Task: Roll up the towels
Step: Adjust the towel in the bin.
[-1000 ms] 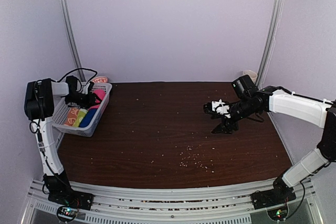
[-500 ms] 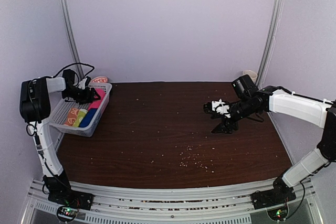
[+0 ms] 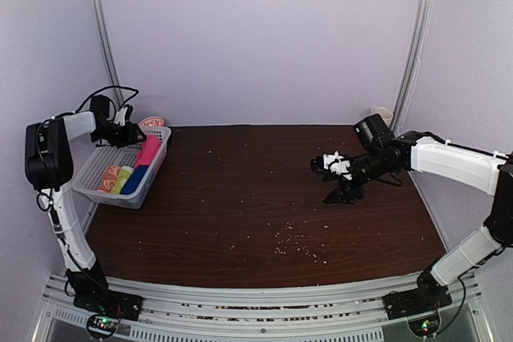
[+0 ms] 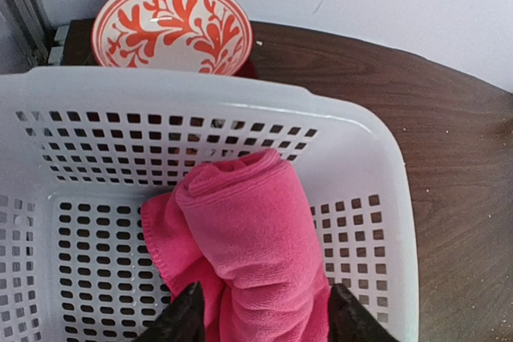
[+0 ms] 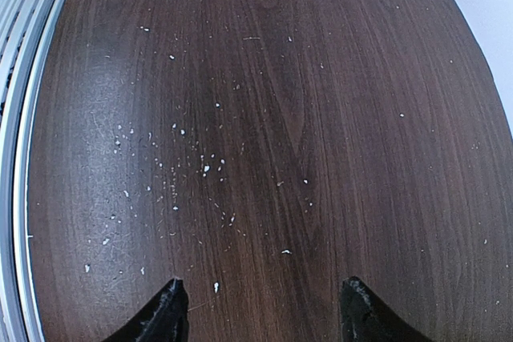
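A rolled bright pink towel (image 4: 240, 238) lies in the far right corner of the white lattice basket (image 4: 200, 94), also seen from above as the pink towel (image 3: 149, 150). An orange patterned towel (image 3: 111, 175) lies rolled at the basket's near end. My left gripper (image 3: 127, 134) hovers over the basket's back edge. Its dark fingertips (image 4: 186, 314) stand apart on either side of the pink roll's near end, open and not pressing it. My right gripper (image 3: 337, 171) hangs open over bare table on the right, with nothing between its fingertips (image 5: 168, 306).
A yellow-green roll (image 3: 124, 180) and a blue roll (image 3: 136, 178) lie in the basket beside the orange one. A red-patterned bowl (image 4: 171, 26) stands behind the basket. A cream mug (image 3: 381, 114) sits at the back right corner. White crumbs (image 5: 200, 166) dot the brown table (image 3: 256, 198).
My left gripper has let go of the pink towel, which now lies in the basket. It has pulled up and back toward the left wall. The right arm has not moved.
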Robot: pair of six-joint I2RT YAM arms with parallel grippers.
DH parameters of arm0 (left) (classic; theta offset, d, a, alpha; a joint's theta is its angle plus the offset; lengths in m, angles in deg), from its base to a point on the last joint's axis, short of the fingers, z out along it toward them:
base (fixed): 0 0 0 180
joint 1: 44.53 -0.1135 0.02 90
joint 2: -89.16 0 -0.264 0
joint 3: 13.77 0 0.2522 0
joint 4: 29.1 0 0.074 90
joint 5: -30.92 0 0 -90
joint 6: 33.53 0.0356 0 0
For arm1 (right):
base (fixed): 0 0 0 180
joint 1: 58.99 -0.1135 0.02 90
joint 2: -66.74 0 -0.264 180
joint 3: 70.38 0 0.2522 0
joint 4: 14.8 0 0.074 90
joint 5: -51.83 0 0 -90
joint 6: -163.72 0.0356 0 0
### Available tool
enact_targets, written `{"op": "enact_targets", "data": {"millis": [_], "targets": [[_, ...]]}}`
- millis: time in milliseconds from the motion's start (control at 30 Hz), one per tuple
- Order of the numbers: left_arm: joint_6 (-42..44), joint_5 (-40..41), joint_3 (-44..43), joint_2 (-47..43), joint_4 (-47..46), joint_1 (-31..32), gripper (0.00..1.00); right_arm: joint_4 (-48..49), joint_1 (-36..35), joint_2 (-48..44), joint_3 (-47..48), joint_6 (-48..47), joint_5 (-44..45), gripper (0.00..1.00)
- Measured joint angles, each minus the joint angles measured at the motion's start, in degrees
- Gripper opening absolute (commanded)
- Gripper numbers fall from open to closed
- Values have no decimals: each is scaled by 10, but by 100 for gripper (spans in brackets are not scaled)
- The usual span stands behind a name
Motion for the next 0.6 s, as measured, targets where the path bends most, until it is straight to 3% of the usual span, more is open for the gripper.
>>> {"op": "enact_targets", "data": {"millis": [133,600], "targets": [[-4,-6,-12,7,-5,0,43,0,0,0,0,0,0,65],[1,2,-67,87,-10,1,14,0,-1,11,0,0,1,64]]}}
